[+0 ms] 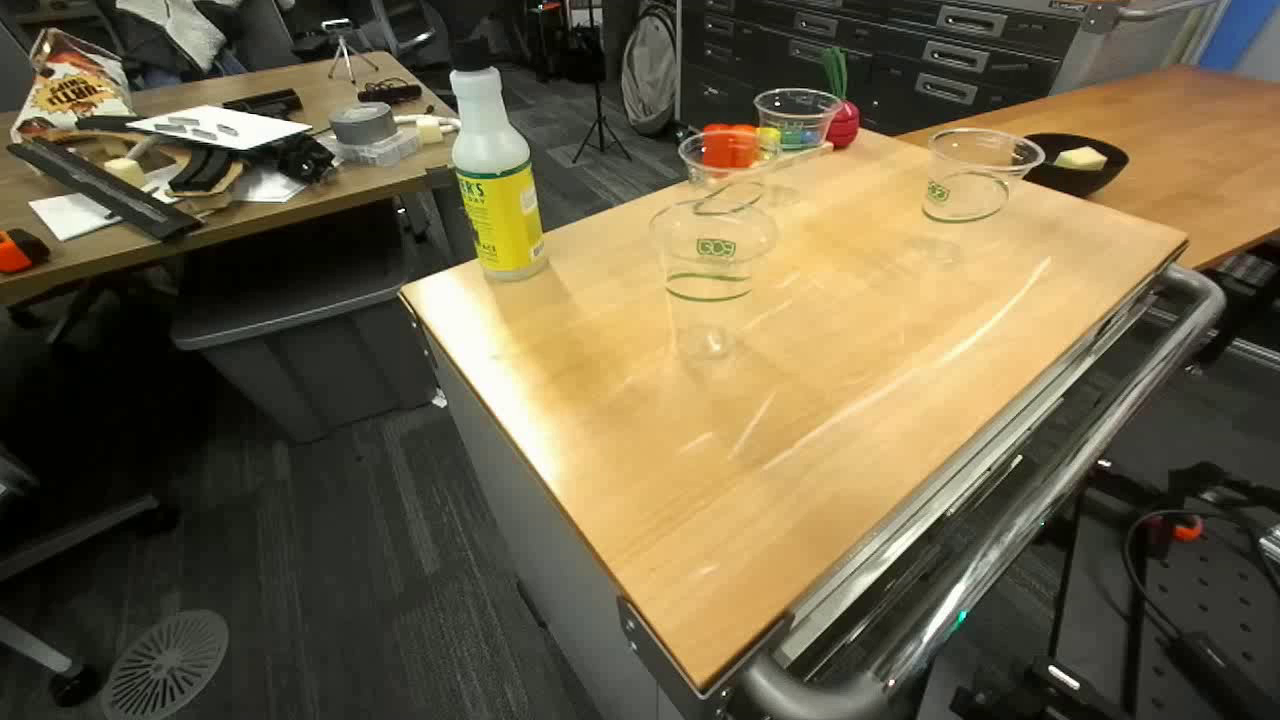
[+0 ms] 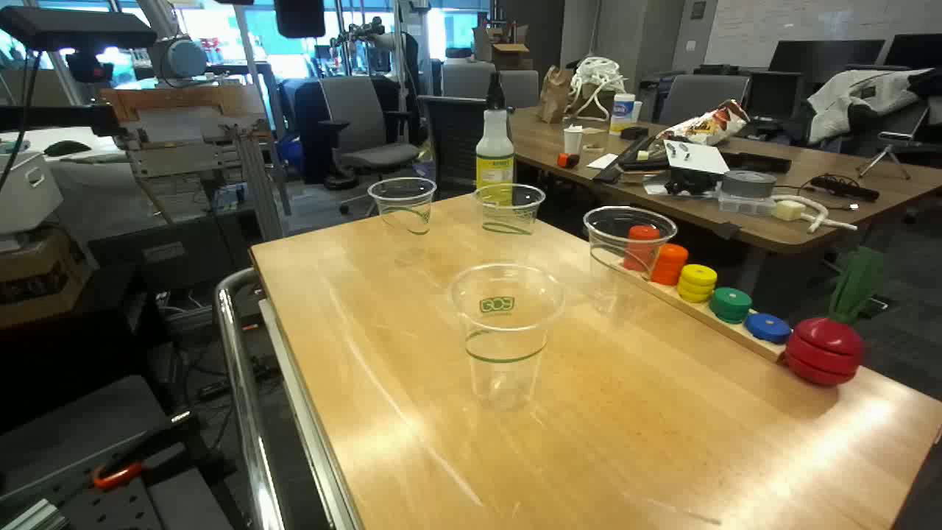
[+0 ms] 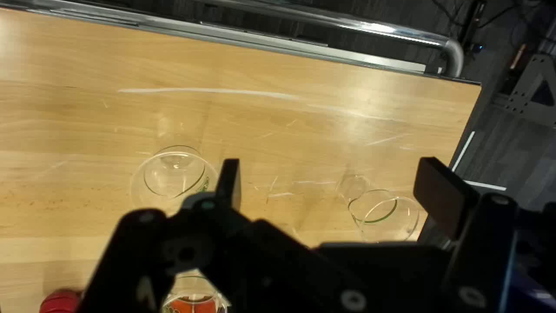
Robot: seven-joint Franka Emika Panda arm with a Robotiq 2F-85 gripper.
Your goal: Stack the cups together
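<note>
Several clear plastic cups stand upright and apart on the wooden table. In an exterior view the nearest cup (image 1: 715,262) has a green print, with a cup (image 1: 728,180) behind it, a farther cup (image 1: 797,110) and another cup (image 1: 975,180) off to the right. From a different side, a cup (image 2: 508,331) is closest and a cup (image 2: 614,250) stands by the coloured rings. The wrist view shows my gripper (image 3: 334,180) open above the table. One cup (image 3: 384,213) appears below its gap; a cup (image 3: 171,178) is partly behind a finger. Neither exterior view shows the gripper.
A spray bottle with a yellow label (image 1: 505,215) stands at a table corner. Along one edge lies a board of coloured rings (image 2: 728,303), beside a red toy vegetable (image 2: 824,352). A metal handle bar (image 1: 1050,480) runs along the opposite edge. A dark bowl (image 1: 1090,180) sits on the adjoining table.
</note>
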